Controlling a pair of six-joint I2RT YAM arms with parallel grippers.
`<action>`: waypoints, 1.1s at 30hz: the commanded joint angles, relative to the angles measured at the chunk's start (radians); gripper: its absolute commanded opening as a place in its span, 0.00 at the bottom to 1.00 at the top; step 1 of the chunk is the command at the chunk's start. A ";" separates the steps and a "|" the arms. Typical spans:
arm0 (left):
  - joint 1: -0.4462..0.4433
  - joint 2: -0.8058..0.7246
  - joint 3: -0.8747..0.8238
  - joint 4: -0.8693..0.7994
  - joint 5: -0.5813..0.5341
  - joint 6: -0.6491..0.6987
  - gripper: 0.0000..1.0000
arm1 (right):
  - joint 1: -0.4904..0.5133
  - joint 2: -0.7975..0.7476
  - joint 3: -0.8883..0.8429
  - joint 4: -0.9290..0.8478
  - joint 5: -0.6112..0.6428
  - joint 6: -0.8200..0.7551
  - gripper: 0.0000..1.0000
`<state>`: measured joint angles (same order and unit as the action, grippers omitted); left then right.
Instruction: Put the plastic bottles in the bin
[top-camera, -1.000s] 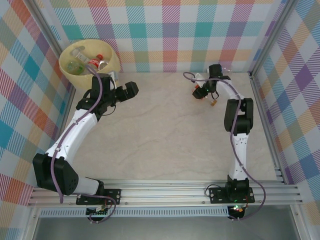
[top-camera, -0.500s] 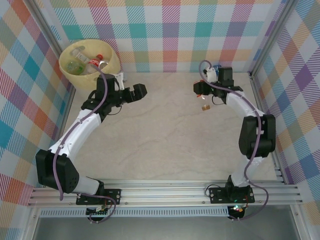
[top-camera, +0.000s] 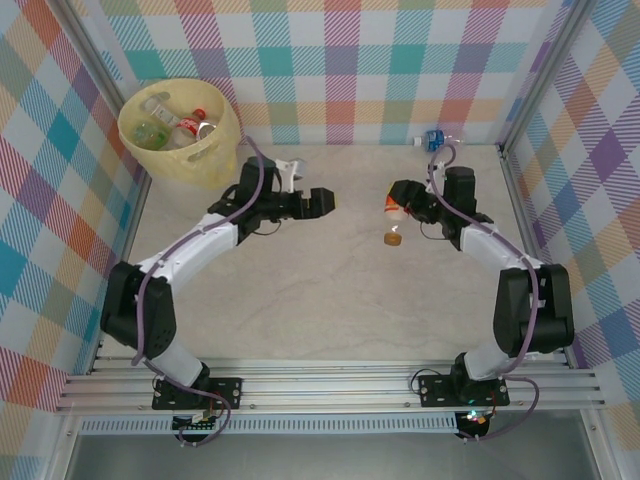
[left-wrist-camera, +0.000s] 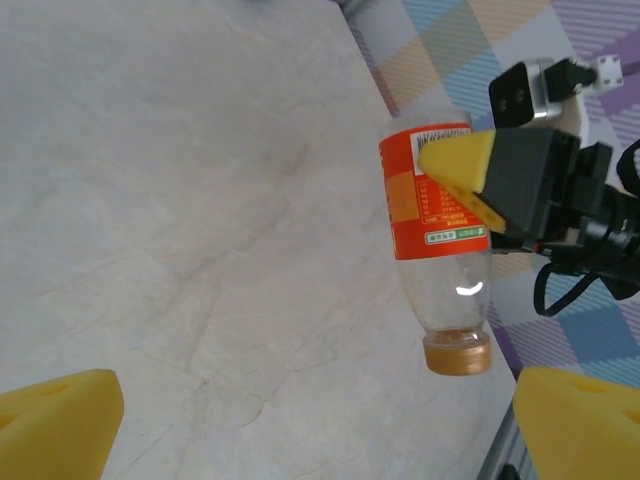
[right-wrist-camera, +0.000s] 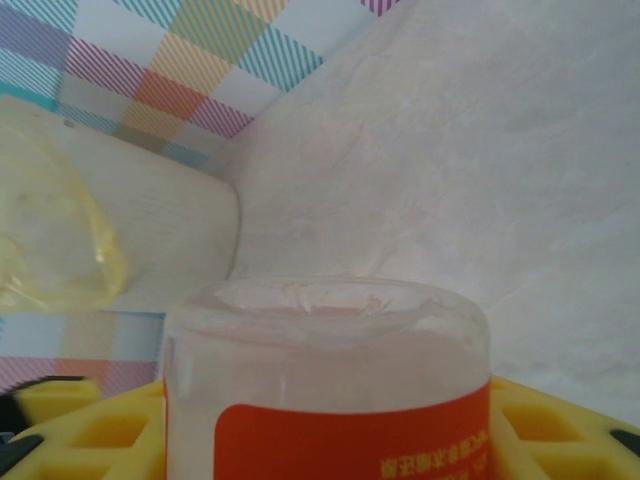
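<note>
Plastic bottles could be counted in three places. One orange-labelled bottle (left-wrist-camera: 410, 210) was in the air over the right half of the table (top-camera: 300, 300). One blue-labelled bottle (top-camera: 432, 139) lay at the foot of the far wall, near the right back corner. At least three more lay inside the bin (top-camera: 215, 150): a clear one (top-camera: 160, 103), a green-labelled one (top-camera: 151, 130) and a red-labelled one (top-camera: 188, 126). Whether others lay beneath them could not be told.

There was one bin, pale yellow and round, standing in the far left corner of the table.

Two grippers were in view. The right gripper (top-camera: 400, 205) was pinching the orange-labelled bottle across its label. The left wrist view showed one yellow pad (left-wrist-camera: 460, 165) pressed against the label, and the bottle hung tilted with its brownish cap (left-wrist-camera: 457, 353) lowest. In the right wrist view the bottle's clear base filled the foreground, with a yellow pad on each side.

The left gripper (top-camera: 325, 200) was spread wide and held nothing. It sat near the middle of the table, pointing at the held bottle but apart from it, and its two yellow pads (left-wrist-camera: 55, 415) sat at the bottom corners of its own camera's view. The bin was well apart from the held bottle, beyond the left arm.
</note>
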<state>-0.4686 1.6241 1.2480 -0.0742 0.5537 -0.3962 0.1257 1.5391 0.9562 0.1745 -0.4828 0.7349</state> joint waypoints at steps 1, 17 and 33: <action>-0.044 0.066 0.022 0.093 0.076 0.017 1.00 | 0.030 -0.036 -0.061 0.141 -0.032 0.226 0.39; -0.196 0.230 0.167 0.110 0.140 0.070 1.00 | 0.138 -0.028 -0.081 0.293 0.055 0.424 0.41; -0.205 0.302 0.226 0.058 0.085 0.052 0.53 | 0.174 -0.028 -0.057 0.377 0.014 0.472 0.49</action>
<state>-0.6628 1.8938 1.4578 -0.0219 0.6559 -0.3794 0.2848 1.5242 0.8654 0.4812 -0.4007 1.1515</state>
